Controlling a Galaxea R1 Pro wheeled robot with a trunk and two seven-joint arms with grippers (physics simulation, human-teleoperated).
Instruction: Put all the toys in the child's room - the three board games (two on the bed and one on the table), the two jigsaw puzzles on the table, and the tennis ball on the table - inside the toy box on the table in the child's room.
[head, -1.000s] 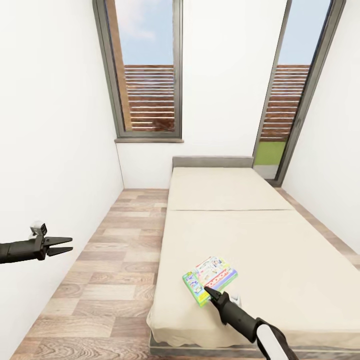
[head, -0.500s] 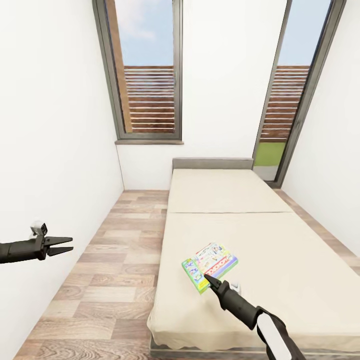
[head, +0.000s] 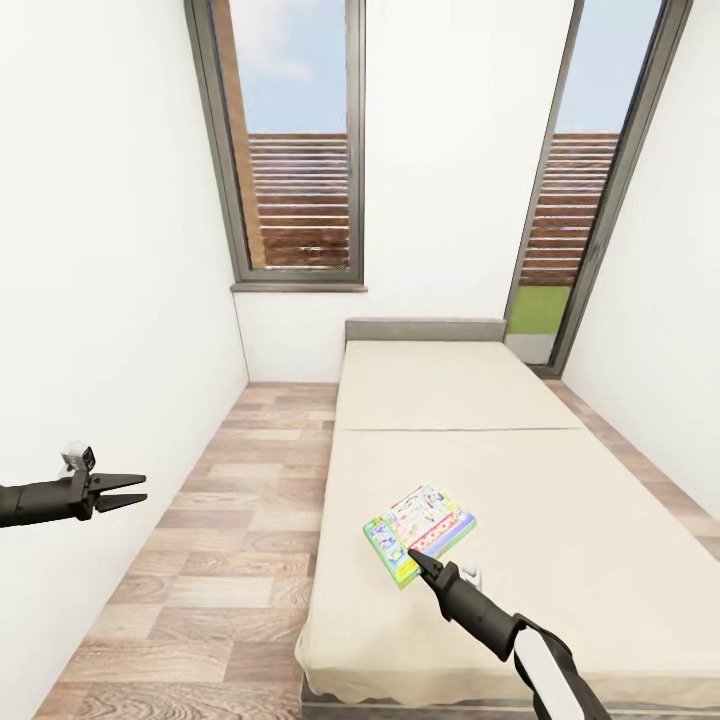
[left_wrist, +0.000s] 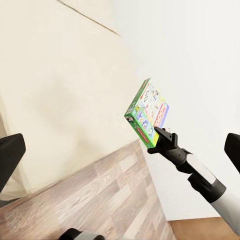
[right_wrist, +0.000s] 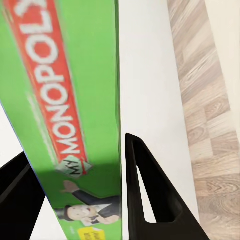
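One board game (head: 425, 525), a flat green-edged Monopoly box with a white-and-red top, is at the near left part of the bed (head: 520, 470). My right gripper (head: 412, 553) is shut on its near edge. In the right wrist view the box's green side (right_wrist: 65, 75) sits between the two black fingers (right_wrist: 150, 195). The left wrist view shows the box (left_wrist: 147, 107) tilted, its free end raised over the beige mattress, with the right gripper (left_wrist: 157, 134) on its lower edge. My left gripper (head: 135, 493) hangs open over the floor by the left wall, holding nothing.
The wood plank floor (head: 240, 480) runs in a strip between the left white wall (head: 100, 300) and the bed. A grey headboard (head: 425, 328) and two tall windows (head: 300, 150) close off the far end.
The right gripper has raised the board game a little off the mattress. The head view has tilted slightly, so the room sits lower in the picture. The left arm has held still.
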